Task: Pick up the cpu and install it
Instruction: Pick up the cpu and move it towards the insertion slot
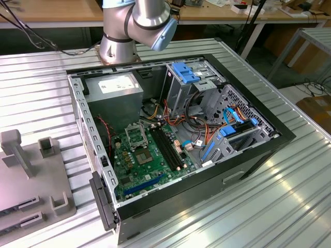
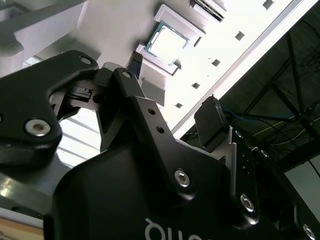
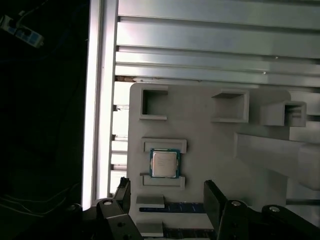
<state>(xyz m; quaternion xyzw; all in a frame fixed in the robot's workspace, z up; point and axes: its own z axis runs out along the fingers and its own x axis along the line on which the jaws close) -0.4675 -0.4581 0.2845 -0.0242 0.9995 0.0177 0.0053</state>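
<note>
The cpu (image 3: 164, 164) is a small square chip with a pale silver-grey face. It lies flat in a low holder on the grey fixture plate (image 3: 210, 150), between two short raised bars. My gripper (image 3: 168, 197) hovers above the plate, open, with its two dark fingers (image 3: 215, 200) spread wider than the chip and nothing between them. In the second wrist view the cpu (image 2: 167, 44) shows bright beyond the gripper (image 2: 173, 87), apart from both fingertips. The motherboard's socket (image 1: 135, 136) with its silver frame sits inside the open computer case (image 1: 181, 129).
The fixture plate (image 1: 31, 170) lies on the ribbed metal table (image 1: 289, 196) at the exterior view's left, with raised blocks and a tall post (image 1: 13, 150). On the plate near the cpu stand box-shaped holders (image 3: 154, 102). The arm's base (image 1: 119, 44) stands behind the case.
</note>
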